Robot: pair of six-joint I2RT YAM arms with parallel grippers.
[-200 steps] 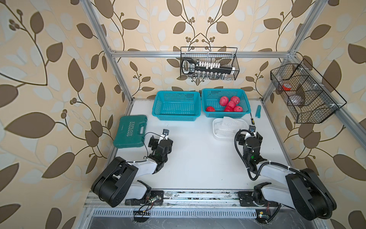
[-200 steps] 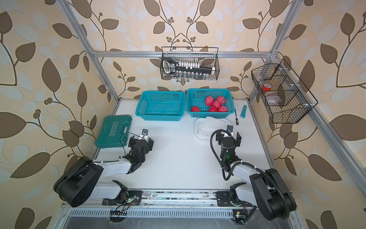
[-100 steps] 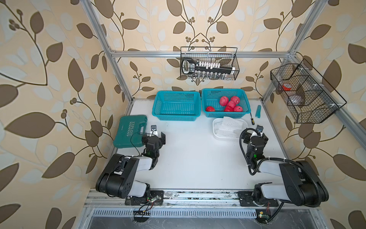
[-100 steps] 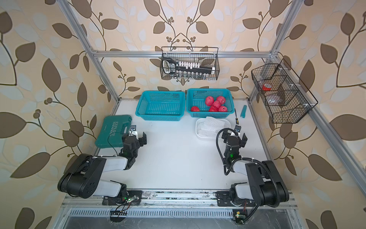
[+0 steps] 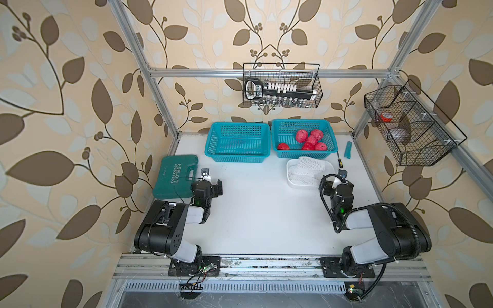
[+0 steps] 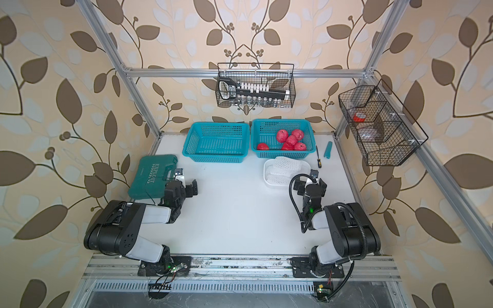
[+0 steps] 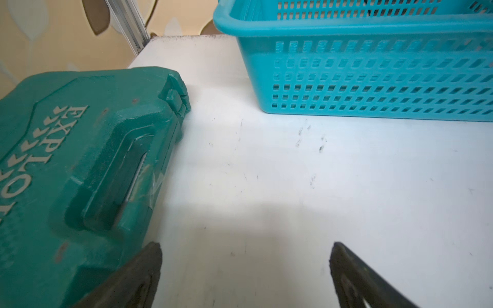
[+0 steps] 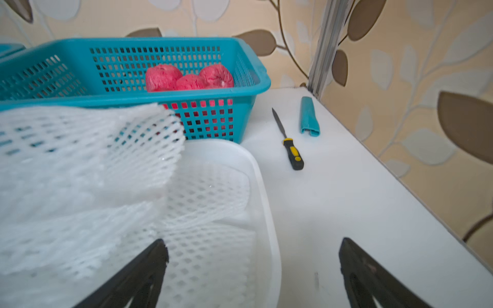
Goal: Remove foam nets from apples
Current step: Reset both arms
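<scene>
Dial: read in the top views, 12 o'clock = back wall.

**Left gripper** (image 7: 244,249): jaws spread wide, nothing between them. It sits low over the table (image 5: 261,213), at 9 o'clock from table centre.
- Case (image 5: 176,173), green, lid shut, lies flat just beside it at 9–10 o'clock. In the wrist view one fingertip overlaps the case edge; cannot tell whether they touch.
- Second basket (image 5: 234,157), teal, is at 1 o'clock from this gripper, apart from it, against the back edge.

**Right gripper** (image 8: 253,246): jaws spread wide, holding nothing. It is at 3 o'clock from table centre.
- Tray (image 5: 289,170), white, is just beside it at 10–11 o'clock. One fingertip hangs over the tray's near corner in the wrist view.
- Nets (image 5: 310,166) lie piled flat in the tray, with one net raised on top of the others. The count is not readable.
- Screwdriver (image 5: 338,160), black-and-yellow handle, lies on the table at 12 o'clock from the gripper, beside the tray.
- Cap (image 5: 348,149), teal, lies just beyond the screwdriver at 1 o'clock, apart from it.

**Apple basket** (image 5: 302,155), teal, is at 1 o'clock from table centre. It is side by side with the second basket, and its front wall is close behind the tray.
- Apples (image 5: 311,140): six, bare red, no net on any.
- Five cluster toward the basket's 3 o'clock side; one lies apart at its 7 o'clock.

**Walls**
- Wire rack (image 5: 281,85) hangs on the back rail at 12 o'clock, with tools inside.
- Side rack (image 5: 405,125) hangs at 2 o'clock, with a red tape roll (image 5: 386,116) inside.
</scene>
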